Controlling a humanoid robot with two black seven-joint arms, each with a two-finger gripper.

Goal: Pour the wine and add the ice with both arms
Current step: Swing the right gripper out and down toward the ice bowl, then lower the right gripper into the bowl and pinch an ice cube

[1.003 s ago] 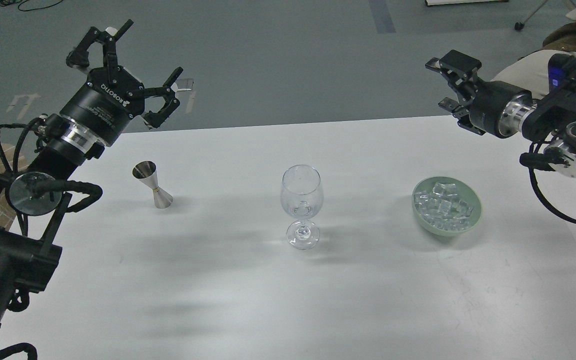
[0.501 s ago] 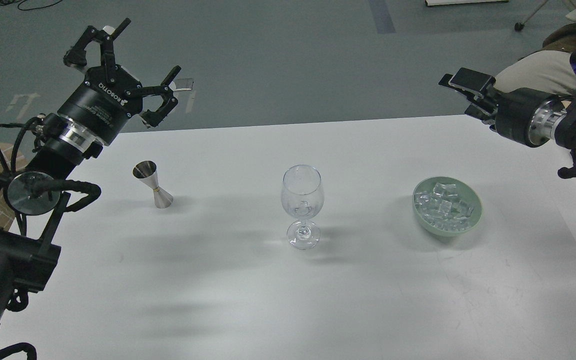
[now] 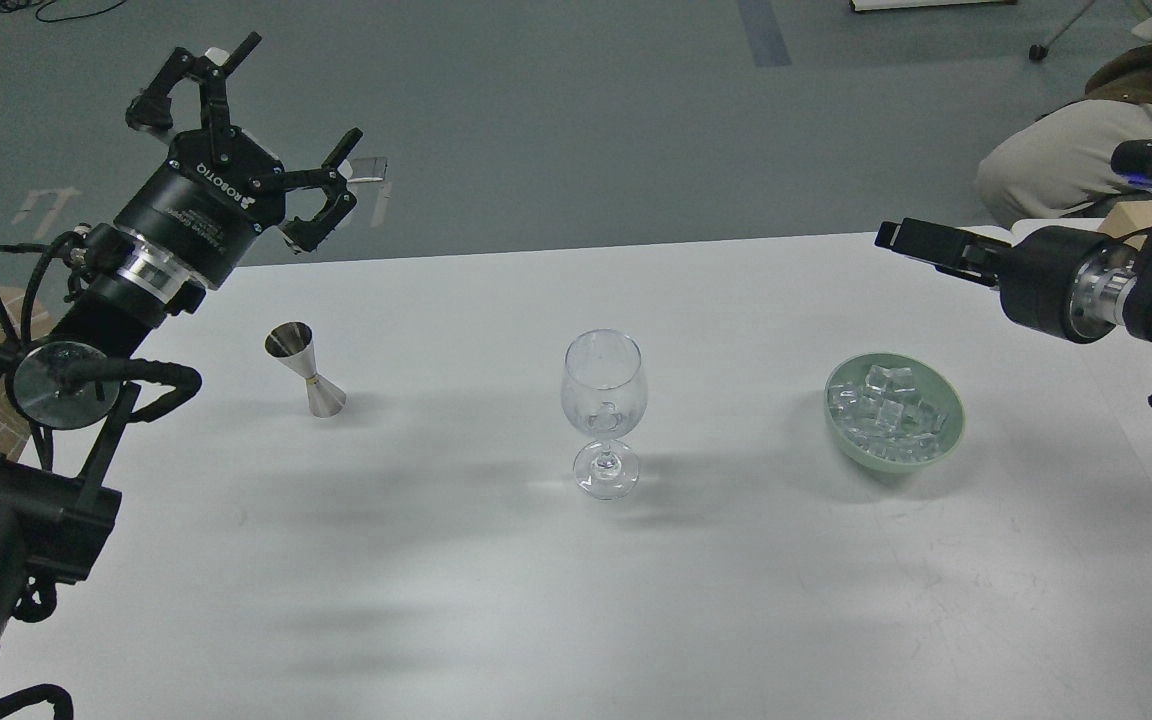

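hovering grippers, ice waiting in its bowl

taking the wine glass [image 3: 604, 412] as the landmark: it stands upright and empty near the middle of the white table [image 3: 576, 600]. to its right, well apart from it, sits a pale green bowl [image 3: 948, 432], and the ice [image 3: 886, 410] lies heaped inside that bowl as a pile of small clear cubes. to the left of the glass, about as far off on the other side, a small steel jigger [image 3: 305, 369] stands on the table, leaning slightly.

the left gripper [image 3: 246, 140] hangs in the air far to the left of the glass and beyond the jigger, past the table's far edge. its fingers [image 3: 331, 205] are spread wide and hold nothing. the ice is nowhere near them; the glass and the jigger both lie between that gripper and the bowl.

the right gripper [image 3: 911, 240] comes in from the right of the glass, raised above the table's far right part. it is seen nearly edge-on as one flat dark shape, so whether its fingers are parted or closed cannot be told. nothing shows in its grasp. the ice lies nearer the viewer than its tip, apart from it and not touched.

beyond the table's far right corner, part of a seated person [image 3: 1066, 160] in light trousers shows on the grey floor.
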